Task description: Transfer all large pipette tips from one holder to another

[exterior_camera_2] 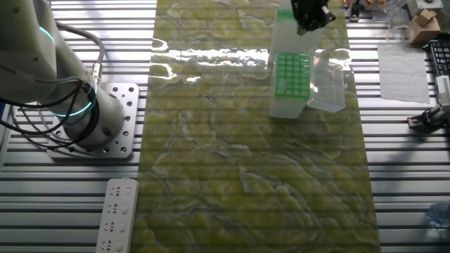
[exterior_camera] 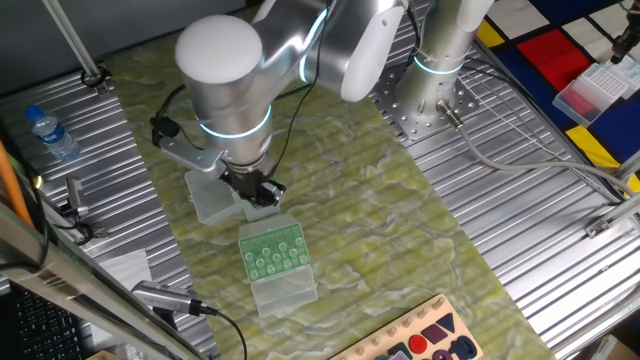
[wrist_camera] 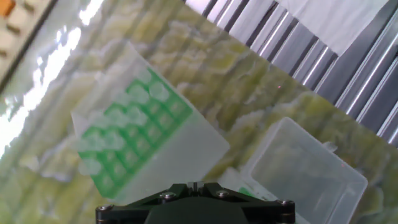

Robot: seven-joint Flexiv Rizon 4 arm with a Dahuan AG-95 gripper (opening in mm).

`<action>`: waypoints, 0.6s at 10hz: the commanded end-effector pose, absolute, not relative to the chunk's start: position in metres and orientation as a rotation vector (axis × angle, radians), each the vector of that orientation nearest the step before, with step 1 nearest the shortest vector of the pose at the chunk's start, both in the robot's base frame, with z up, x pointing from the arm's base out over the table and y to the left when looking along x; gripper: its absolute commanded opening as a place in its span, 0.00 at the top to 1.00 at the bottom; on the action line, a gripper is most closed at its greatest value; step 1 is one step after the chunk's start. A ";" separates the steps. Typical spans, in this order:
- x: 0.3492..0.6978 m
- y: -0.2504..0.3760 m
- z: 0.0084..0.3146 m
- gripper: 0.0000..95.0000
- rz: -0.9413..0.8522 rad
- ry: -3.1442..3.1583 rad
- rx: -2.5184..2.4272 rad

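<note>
While the big silver robot arm (exterior_camera: 270,60) reaches over from its bolted base, a long mottled green-and-yellow mat (exterior_camera: 380,220) covers the middle of the ribbed metal table (exterior_camera: 540,230). On that mat stands a translucent whitish plastic box with a green perforated rack on top (exterior_camera: 274,256); in the other fixed view the same box (exterior_camera_2: 291,83) stands upright, its green top facing up. Pale round dots fill many of the holes in the rack: these are the large pipette tips (exterior_camera: 272,252), sitting in rows in the green grid. The hand view shows them as blurred whitish blobs (wrist_camera: 118,134) over the green, too soft to count.

Beyond this box lies the clear, open lid of a second box, tilted on the mat; in the hand view it appears as an open clear tub (wrist_camera: 305,168) with nothing plainly visible inside it. That second translucent box (exterior_camera: 212,196) sits on the mat under the arm's wrist, near the rack, and its contents are hidden by the arm.

The small black two-finger gripper (exterior_camera: 262,190) hangs above the mat between that second box and the green rack, close to the rack's near edge and touching neither. Its jaws are together; only the dark underside of the hand (wrist_camera: 194,200) shows at the bottom of the hand view.
</note>
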State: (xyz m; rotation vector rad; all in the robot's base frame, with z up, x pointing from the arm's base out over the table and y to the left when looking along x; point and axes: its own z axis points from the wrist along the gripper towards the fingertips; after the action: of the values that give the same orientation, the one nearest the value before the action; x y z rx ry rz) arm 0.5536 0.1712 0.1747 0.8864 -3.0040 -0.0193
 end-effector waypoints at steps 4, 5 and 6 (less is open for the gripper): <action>0.563 0.208 0.184 1.00 -0.130 -3.051 0.555; 0.563 0.212 0.183 1.00 -0.132 -3.055 0.530; 0.563 0.221 0.183 1.00 -0.128 -3.059 0.489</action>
State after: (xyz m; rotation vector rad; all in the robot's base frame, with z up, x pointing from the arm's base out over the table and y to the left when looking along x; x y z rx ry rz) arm 0.5622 0.2124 0.1837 0.5454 -3.0556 -0.1153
